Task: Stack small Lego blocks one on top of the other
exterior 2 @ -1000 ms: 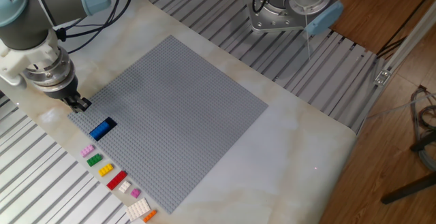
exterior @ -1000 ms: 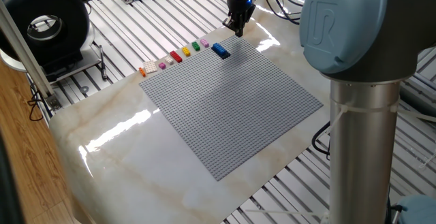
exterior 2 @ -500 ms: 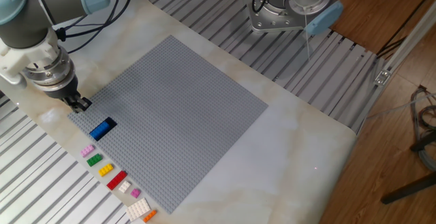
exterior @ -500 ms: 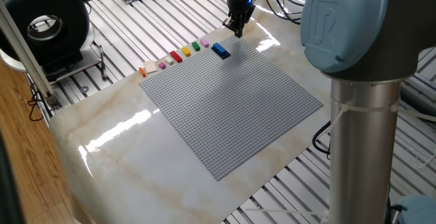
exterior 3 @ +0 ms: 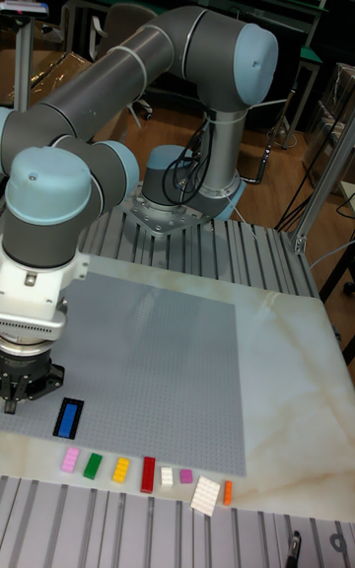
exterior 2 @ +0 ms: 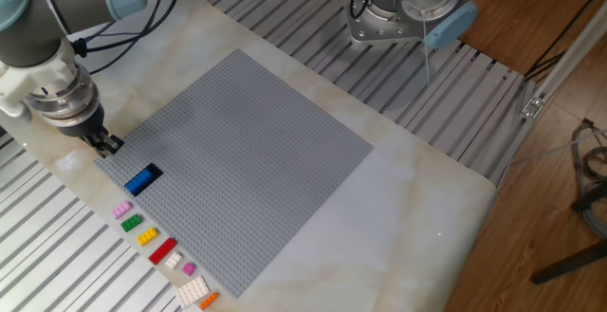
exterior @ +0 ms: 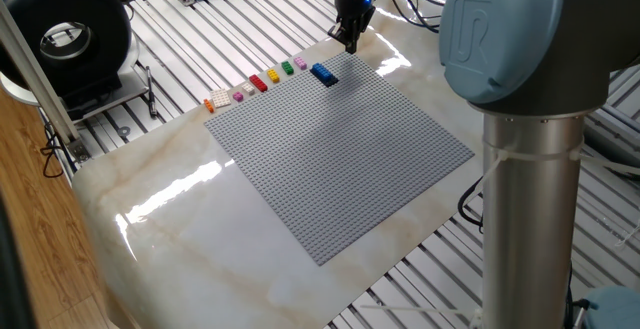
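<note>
A blue brick (exterior: pixel 323 73) (exterior 2: pixel 142 179) (exterior 3: pixel 68 418) sits on the grey baseplate (exterior: pixel 340 159) near its corner; its underside looks dark. Beside the plate's edge lies a row of small Lego blocks: pink (exterior 2: pixel 122 211), green (exterior 2: pixel 131 223), yellow (exterior 2: pixel 147 237), red (exterior 2: pixel 162 251), another pink (exterior 2: pixel 188 269) and orange (exterior 2: pixel 209 300). The same row shows in the tall fixed view from pink (exterior 3: pixel 69 461) to orange (exterior 3: pixel 228 492). My gripper (exterior: pixel 348 40) (exterior 2: pixel 109 144) (exterior 3: pixel 24 398) hangs just beyond the blue brick, over the plate's corner. Its fingers are closed with nothing between them.
Two white bricks (exterior 2: pixel 174 261) (exterior 2: pixel 193 289) lie in the same row. The baseplate rests on a marble-look tabletop (exterior: pixel 180 199) over a slatted metal frame. The arm's base (exterior 2: pixel 403 13) stands at the far side, and a black round device (exterior: pixel 65 39) sits off the table.
The gripper has hardly moved. The bricks have not moved.
</note>
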`<state>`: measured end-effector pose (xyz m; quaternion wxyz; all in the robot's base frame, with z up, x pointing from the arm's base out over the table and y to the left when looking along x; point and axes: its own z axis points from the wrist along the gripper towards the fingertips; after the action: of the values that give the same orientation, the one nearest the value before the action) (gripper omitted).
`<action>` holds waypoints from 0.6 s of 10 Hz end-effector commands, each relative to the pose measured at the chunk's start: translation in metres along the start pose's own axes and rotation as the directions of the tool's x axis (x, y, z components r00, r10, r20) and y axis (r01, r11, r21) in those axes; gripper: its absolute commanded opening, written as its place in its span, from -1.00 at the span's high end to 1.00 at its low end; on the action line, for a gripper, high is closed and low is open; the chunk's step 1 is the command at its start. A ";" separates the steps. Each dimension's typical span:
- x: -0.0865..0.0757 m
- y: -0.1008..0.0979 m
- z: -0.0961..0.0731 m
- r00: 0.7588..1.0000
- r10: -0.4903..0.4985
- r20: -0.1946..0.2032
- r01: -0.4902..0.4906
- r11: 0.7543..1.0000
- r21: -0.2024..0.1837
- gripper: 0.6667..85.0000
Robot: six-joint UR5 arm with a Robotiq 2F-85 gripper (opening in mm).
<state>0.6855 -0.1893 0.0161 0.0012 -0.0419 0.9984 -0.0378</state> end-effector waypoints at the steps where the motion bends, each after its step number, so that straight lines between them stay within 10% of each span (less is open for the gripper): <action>1: -0.001 -0.001 0.001 1.000 0.018 0.002 -0.018 1.000 0.008 0.99; 6: -0.002 -0.001 -0.002 1.000 0.000 -0.003 0.000 1.000 0.011 0.99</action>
<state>0.6861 -0.1909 0.0156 0.0000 -0.0393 0.9982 -0.0451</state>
